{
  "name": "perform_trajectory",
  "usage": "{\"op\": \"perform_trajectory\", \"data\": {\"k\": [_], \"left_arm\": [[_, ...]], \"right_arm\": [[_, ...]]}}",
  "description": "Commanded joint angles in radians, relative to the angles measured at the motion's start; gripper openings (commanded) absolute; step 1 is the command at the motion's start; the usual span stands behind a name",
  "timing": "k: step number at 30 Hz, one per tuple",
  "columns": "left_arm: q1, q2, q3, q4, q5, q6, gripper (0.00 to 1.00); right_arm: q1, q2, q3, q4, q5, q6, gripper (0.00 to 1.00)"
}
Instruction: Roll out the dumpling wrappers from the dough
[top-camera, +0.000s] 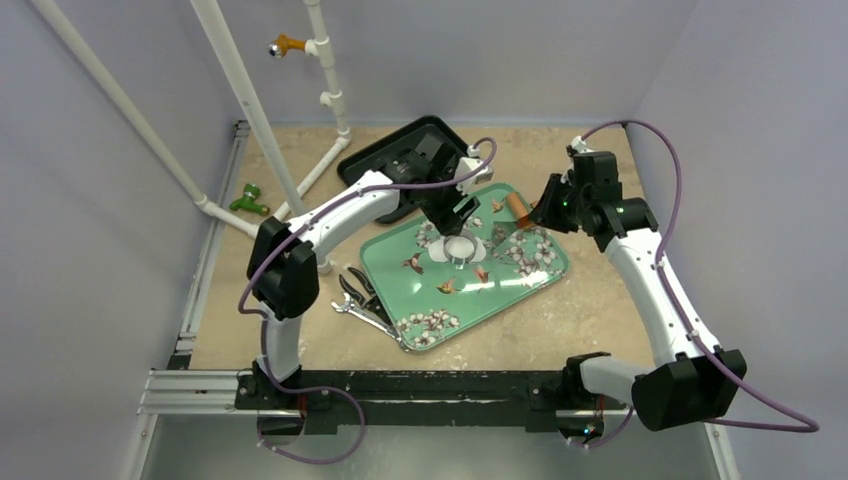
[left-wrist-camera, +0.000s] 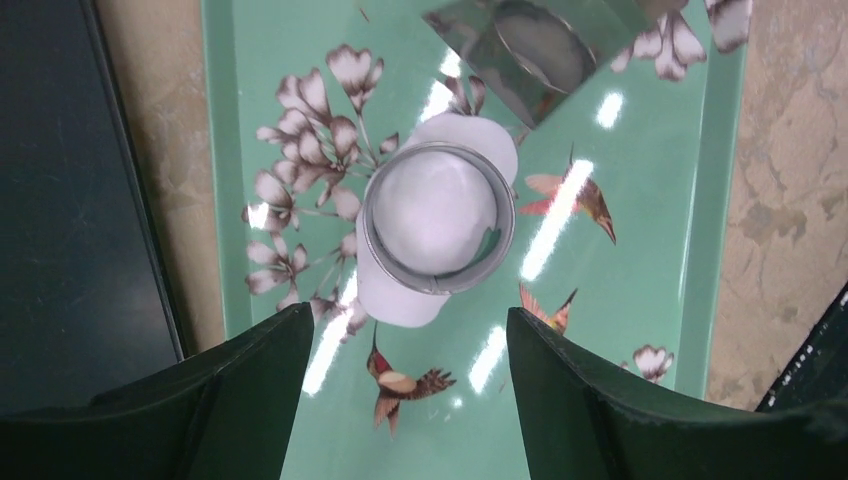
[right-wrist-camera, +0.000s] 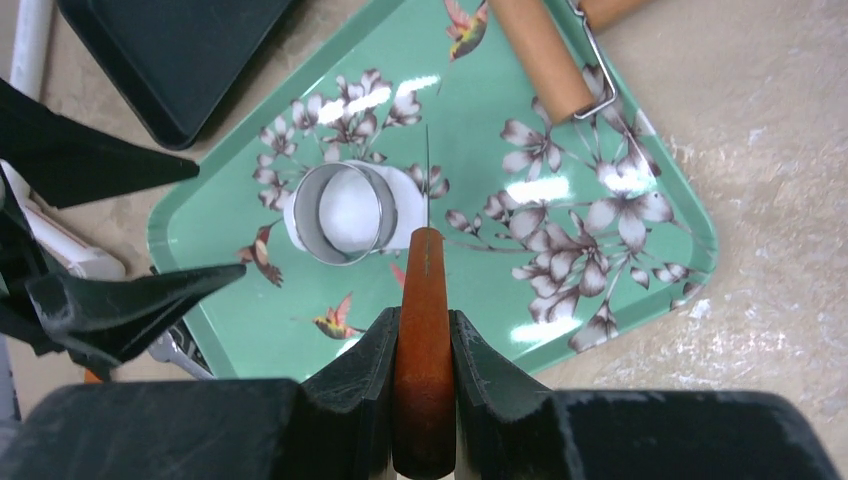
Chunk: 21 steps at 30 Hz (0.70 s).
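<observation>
Flattened white dough (left-wrist-camera: 400, 300) lies on the green flowered tray (top-camera: 520, 290). A shiny metal ring cutter (left-wrist-camera: 437, 220) stands on it, and the round of dough inside the ring is a dumpling wrapper (left-wrist-camera: 430, 205). Dough sticks out past the ring on two sides. My left gripper (left-wrist-camera: 410, 320) hovers just above the ring, open and holding nothing; the top view also shows the left gripper (top-camera: 455, 230) and the ring (top-camera: 459, 248). My right gripper (right-wrist-camera: 424, 320) is shut on the brown wooden handle (right-wrist-camera: 425, 300) of a thin metal blade (left-wrist-camera: 530, 50), held to the right of the ring (right-wrist-camera: 345, 212).
A wooden rolling pin (right-wrist-camera: 545, 55) lies at the tray's far right corner. A black tray (top-camera: 385, 160) sits behind the green one. Pliers and a wrench (top-camera: 360, 300) lie off the tray's left edge. White pipes (top-camera: 250, 110) rise at the left, near a green tap (top-camera: 248, 200).
</observation>
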Motion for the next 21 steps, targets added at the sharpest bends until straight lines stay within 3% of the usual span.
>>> {"op": "perform_trajectory", "data": {"k": [1, 7, 9, 12, 18, 21], "left_arm": [[-0.008, 0.040, 0.037, 0.100, -0.052, -0.086, 0.68], [-0.027, 0.102, -0.006, 0.187, -0.093, -0.125, 0.60], [-0.034, 0.114, 0.016, 0.174, -0.078, -0.132, 0.53], [-0.052, 0.100, 0.020, 0.161, -0.045, -0.133, 0.52], [-0.072, 0.125, -0.009, 0.189, -0.166, -0.057, 0.54], [-0.070, 0.144, 0.011, 0.198, -0.198, -0.019, 0.47]], "right_arm": [[0.002, -0.020, 0.000, -0.048, -0.021, -0.029, 0.00], [0.001, -0.026, -0.008, -0.043, -0.066, -0.043, 0.00], [0.001, -0.020, -0.016, -0.014, -0.092, -0.039, 0.00], [0.001, -0.001, -0.015, -0.006, -0.113, -0.036, 0.00], [0.001, 0.011, -0.023, 0.013, -0.131, -0.054, 0.00], [0.002, 0.028, -0.025, 0.022, -0.117, -0.070, 0.00]]}}
